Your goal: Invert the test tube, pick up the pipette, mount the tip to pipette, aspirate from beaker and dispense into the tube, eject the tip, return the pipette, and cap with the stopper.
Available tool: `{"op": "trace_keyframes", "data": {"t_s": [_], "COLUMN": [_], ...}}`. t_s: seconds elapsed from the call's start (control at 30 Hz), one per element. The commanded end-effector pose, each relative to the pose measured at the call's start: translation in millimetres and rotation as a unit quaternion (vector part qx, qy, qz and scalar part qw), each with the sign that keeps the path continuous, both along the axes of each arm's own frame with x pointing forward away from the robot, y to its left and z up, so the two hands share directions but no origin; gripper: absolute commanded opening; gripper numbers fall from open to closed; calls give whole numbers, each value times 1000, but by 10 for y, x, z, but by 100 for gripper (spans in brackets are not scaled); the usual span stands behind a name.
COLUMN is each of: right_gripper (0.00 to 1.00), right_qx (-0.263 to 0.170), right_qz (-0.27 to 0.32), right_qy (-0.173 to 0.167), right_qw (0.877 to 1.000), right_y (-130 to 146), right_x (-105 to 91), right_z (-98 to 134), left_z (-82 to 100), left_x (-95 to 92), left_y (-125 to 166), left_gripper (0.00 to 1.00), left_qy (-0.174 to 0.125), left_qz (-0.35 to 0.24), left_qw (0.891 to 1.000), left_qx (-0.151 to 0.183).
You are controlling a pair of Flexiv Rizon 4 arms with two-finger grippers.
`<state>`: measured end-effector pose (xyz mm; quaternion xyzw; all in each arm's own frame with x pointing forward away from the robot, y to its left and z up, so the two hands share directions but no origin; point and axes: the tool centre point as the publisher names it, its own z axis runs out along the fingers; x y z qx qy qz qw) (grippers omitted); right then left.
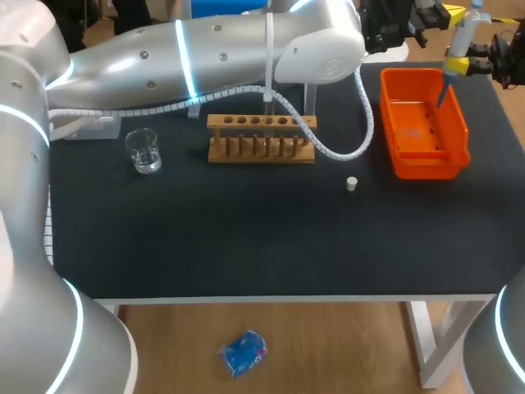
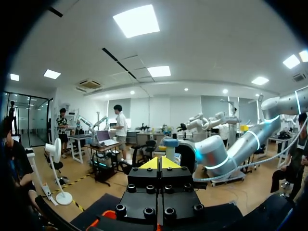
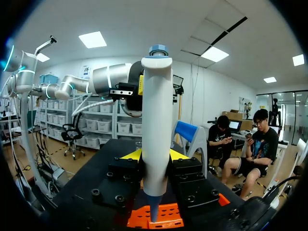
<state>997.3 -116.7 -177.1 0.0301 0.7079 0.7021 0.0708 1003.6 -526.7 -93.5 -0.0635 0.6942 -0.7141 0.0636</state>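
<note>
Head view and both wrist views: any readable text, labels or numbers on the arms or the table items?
No text can be read in any view.
Silver left arm: faint mark on the casing, too blurred to read.
White pipette with blue cap: no print visible.
Orange plastic tray, wooden tube rack, clear glass beaker, small white stopper: no labels or numbers visible.

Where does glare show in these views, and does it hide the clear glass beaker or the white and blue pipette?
Head view: a bright sheen lies on the silver left arm; the clear glass beaker has small highlights but stands out against the dark table. Right wrist view: no glare on the white and blue pipette in the right gripper; it is plain to see.
</note>
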Motion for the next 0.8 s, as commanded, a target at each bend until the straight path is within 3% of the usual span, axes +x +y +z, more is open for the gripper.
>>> {"op": "trace_keyframes", "data": {"t_s": [0.03, 0.47, 0.8], "right_gripper": [0, 0, 0], "right_qx": [0, 0, 0], "right_qz": [3, 3, 3], "right_qy": [-1, -1, -1], "right_qw": [1000, 1000, 1000], "right_y": [10, 10, 10], "right_x": [14, 14, 14], "right_z": [107, 107, 107], "left_z": [-117, 187, 401], "left_x": [-16, -7, 4], "left_y": [-55, 36, 198], "left_gripper": [0, 0, 0], "left_qy": [1, -21, -15], "left_qz": [33, 31, 37], "left_qw": [999, 999, 999], "left_qx": [-1, -8, 15]}}
